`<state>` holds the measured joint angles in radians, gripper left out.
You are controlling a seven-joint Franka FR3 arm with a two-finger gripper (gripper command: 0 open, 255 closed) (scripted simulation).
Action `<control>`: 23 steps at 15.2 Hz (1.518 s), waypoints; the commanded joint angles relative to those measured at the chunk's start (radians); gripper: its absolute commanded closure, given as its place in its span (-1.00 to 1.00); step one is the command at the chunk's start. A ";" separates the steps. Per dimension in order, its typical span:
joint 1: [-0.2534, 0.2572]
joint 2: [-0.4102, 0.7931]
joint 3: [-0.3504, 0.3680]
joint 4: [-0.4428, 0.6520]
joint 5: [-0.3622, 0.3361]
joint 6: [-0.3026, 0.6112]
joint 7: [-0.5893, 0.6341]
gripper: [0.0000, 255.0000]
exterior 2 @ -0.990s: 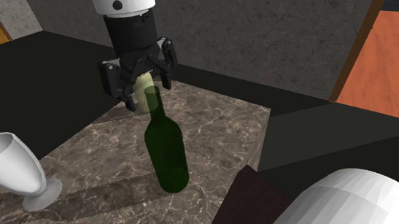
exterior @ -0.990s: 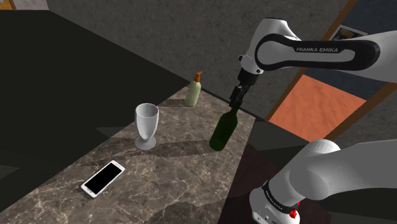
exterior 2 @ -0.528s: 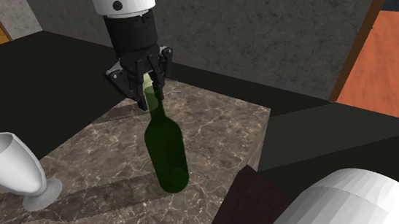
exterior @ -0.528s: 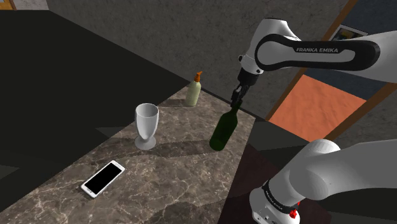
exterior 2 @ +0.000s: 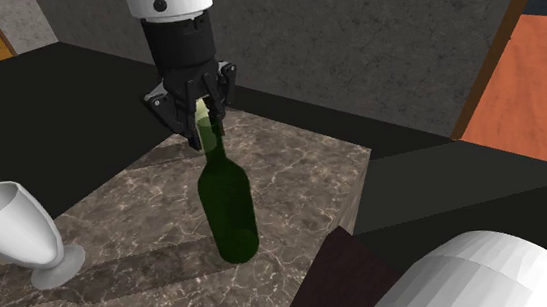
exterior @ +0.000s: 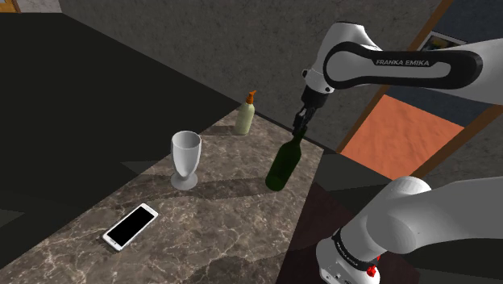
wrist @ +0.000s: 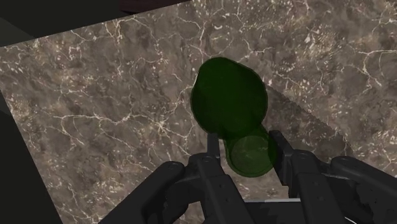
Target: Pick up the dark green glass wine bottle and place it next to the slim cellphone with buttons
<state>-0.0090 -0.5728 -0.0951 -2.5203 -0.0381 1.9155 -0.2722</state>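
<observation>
My gripper is pinched tight on the neck of the green bottle, which stands upright on the marble counter, straight below the fingers. The phone lies flat, well away from the bottle toward the shoulder view's lower left. The white goblet stands close to that path. I reckon it's lift first, then carry that way.

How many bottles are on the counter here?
2. The green bottle, neck clasped by the gripper, stands near the counter's stand-side edge; a small pale bottle stands at the far corner beyond it. None looks hidden.
</observation>
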 commanded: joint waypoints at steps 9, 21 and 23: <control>0.001 -0.018 0.005 0.116 0.003 -0.133 0.001 1.00; 0.004 -0.008 0.010 0.284 0.008 -0.293 0.002 1.00; 0.005 -0.004 0.011 0.315 0.008 -0.318 0.002 1.00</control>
<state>-0.0041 -0.5779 -0.0833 -2.2206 -0.0294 1.6106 -0.2692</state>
